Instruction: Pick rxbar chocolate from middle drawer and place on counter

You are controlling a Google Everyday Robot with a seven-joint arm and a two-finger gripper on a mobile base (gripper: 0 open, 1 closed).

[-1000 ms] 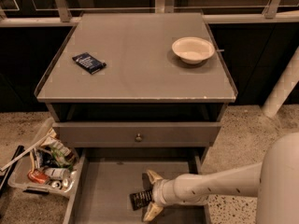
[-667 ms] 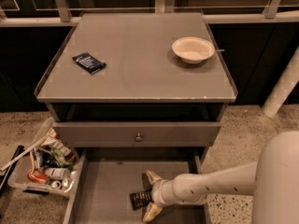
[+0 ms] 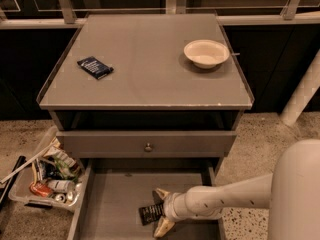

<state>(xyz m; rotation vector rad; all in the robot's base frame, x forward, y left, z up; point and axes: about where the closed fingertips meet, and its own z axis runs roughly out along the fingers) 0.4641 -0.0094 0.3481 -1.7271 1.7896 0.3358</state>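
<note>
The middle drawer (image 3: 112, 204) is pulled out at the bottom of the view, showing its bare grey floor. The rxbar chocolate (image 3: 148, 214), a small black wrapper with white lettering, lies on that floor near the middle, left to right. My gripper (image 3: 160, 211) reaches in from the right on its white arm. It is open, with one pale finger (image 3: 160, 194) behind the bar and one in front of it. The bar lies flat between them. The grey counter (image 3: 150, 69) spreads above.
On the counter sit a dark blue packet (image 3: 95, 67) at the left and a cream bowl (image 3: 206, 53) at the right. A closed drawer front with a round knob (image 3: 148, 146) overhangs the open drawer. A clear bin of clutter (image 3: 47, 176) stands on the floor at the left.
</note>
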